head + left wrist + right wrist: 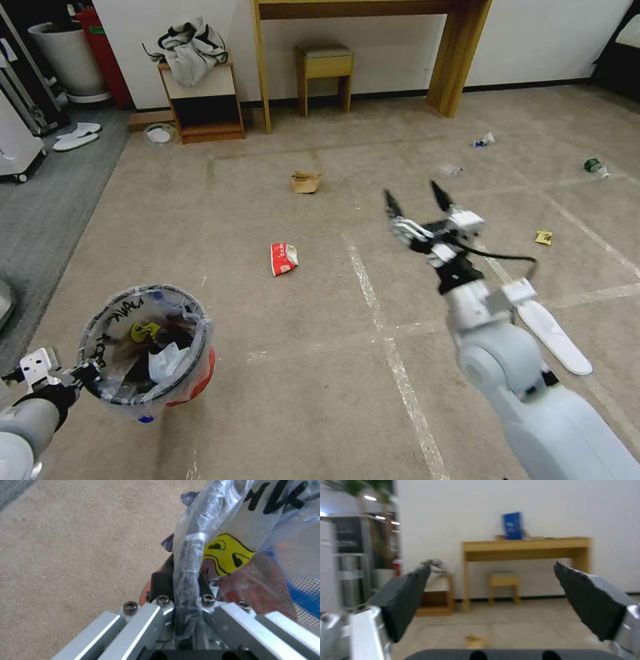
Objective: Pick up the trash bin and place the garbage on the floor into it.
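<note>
Red plastic with a crinkly clear liner, that's the bin [150,353], and the left gripper [83,373] has it by the rim, hanging just off the floor [320,347]. In the left wrist view the jaws are pressed together on the rim [188,580] with the bag caught between them, which makes sense: clamp the edge and the mouth faces up, so stuff can drop straight in. Some tissue already sits inside, well past the jaws.

The right gripper [419,199] is held up in the air with its jaws spread wide and nothing between them, pointing out across the room at the desk [526,545]. That looks like a ready pose, I'd guess, so it can come down on a piece of litter without fumbling.

Closest garbage: a red wrapper [283,258] on the carpet, off to the left of the open jaws and below them. A brown bag [305,181] lies farther out, roughly ahead of the jaws; the blurry tan lump low between the fingers in the right wrist view is probably that bag. A yellow scrap [544,237] sits to their right.
</note>
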Robot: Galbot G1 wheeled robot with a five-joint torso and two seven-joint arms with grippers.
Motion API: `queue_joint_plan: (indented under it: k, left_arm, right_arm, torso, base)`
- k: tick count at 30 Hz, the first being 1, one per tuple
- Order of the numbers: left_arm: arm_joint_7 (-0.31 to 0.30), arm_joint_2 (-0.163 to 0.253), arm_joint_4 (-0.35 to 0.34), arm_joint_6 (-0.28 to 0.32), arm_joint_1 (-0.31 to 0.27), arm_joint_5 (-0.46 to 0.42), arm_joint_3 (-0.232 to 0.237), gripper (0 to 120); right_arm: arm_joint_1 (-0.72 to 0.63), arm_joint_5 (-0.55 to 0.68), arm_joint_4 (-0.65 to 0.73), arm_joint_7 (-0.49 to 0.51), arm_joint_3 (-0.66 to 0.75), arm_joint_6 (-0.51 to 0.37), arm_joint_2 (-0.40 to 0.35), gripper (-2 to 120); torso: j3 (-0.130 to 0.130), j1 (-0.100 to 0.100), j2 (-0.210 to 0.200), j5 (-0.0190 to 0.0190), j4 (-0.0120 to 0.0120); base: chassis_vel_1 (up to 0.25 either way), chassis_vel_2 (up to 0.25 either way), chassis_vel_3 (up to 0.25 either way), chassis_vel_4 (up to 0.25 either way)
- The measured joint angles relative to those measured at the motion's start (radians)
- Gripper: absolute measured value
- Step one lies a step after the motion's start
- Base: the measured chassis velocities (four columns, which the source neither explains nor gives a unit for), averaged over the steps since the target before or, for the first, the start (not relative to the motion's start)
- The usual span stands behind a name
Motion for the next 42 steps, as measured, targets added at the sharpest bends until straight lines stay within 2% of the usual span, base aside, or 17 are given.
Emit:
queue_joint_plan:
  k: [3,12,31,42]
  left_arm:
    - [0.005,-0.014,-0.001,-0.004,0.0,0.01,0.002,0]
    - [0.014,-0.035,0.003,-0.009,0.0,0.022,0.011,0]
    - [0.02,-0.012,0.016,-0.012,0.014,0.015,-0.003,0]
    - [0.02,-0.014,0.02,-0.013,0.012,0.013,-0.004,0]
  right_arm:
    - [-0.111,-0.078,0.016,0.025,0.07,0.005,0.087,100]
    - [-0.229,-0.234,-0.015,0.053,0.118,0.064,0.189,100]
    - [-0.235,-0.307,-0.068,0.058,0.083,0.077,0.236,100]
    - [-0.221,-0.311,-0.092,0.058,0.07,0.077,0.238,100]
  torso:
    - [0.0,0.0,0.0,-0.0002,0.0001]
    - [0.0,0.0,0.0,-0.0003,0.0002]
    - [0.0,0.0,0.0,-0.0002,0.0004]
    - [0.0,0.0,0.0,-0.0002,0.0003]
  base:
    - [0.0,0.0,0.0,0.0]
    - [0.0,0.0,0.0,0.0]
    - [-0.009,0.008,0.008,-0.009]
    - [-0.151,0.157,0.144,-0.139]
